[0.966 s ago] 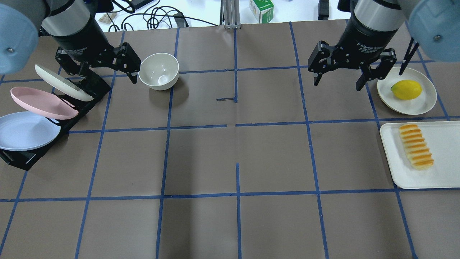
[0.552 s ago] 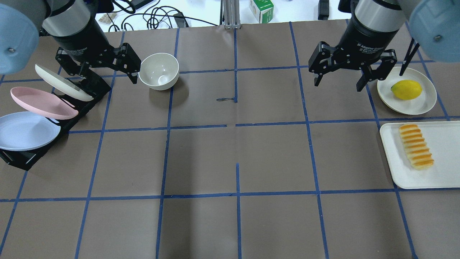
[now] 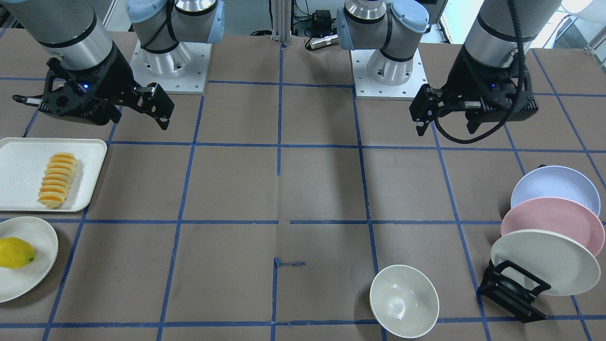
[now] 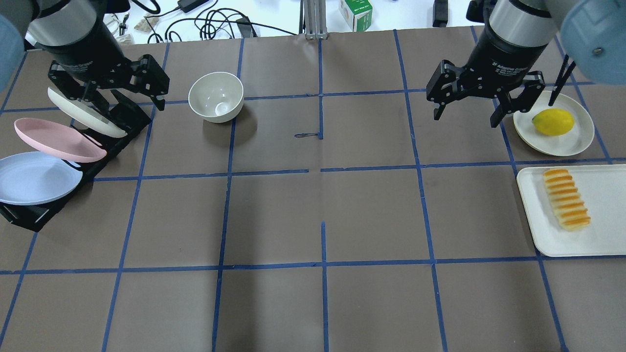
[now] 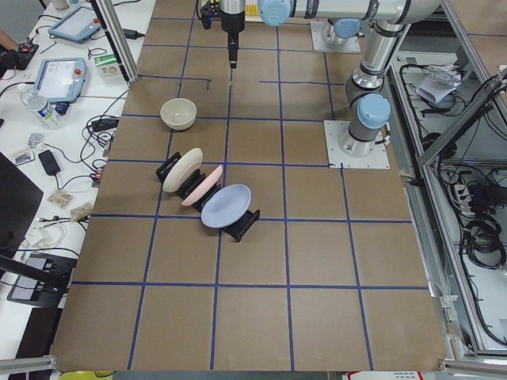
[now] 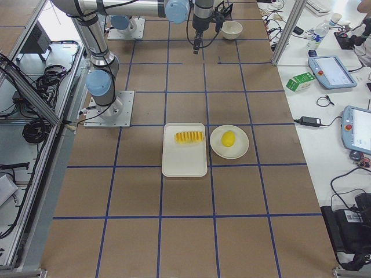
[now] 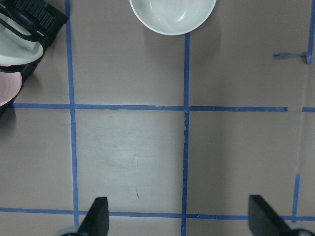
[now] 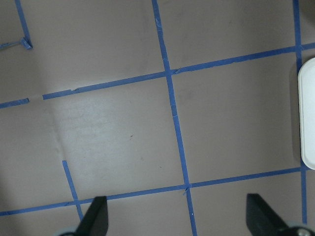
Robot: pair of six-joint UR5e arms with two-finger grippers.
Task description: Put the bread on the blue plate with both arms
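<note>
The bread (image 4: 566,199), a pale yellow loaf with orange stripes, lies on a white tray (image 4: 606,234) at the right edge; it also shows in the front view (image 3: 57,180). The blue plate (image 4: 34,178) stands tilted in a black rack (image 4: 29,217) at the left, nearest the robot; it also shows in the front view (image 3: 554,187). My left gripper (image 4: 129,102) is open and empty, high over bare table right of the rack. My right gripper (image 4: 464,120) is open and empty, left of the lemon plate and the bread.
A pink plate (image 4: 54,139) and a cream-white plate (image 4: 83,112) share the rack. A white bowl (image 4: 215,96) stands right of the rack. A lemon (image 4: 552,122) lies on a cream plate (image 4: 577,144) beyond the tray. Blue tape lines grid the brown table.
My left gripper has moved left and away from the bowl, over bare table right of the rack. My right gripper has shifted slightly right. Both stay open.
</note>
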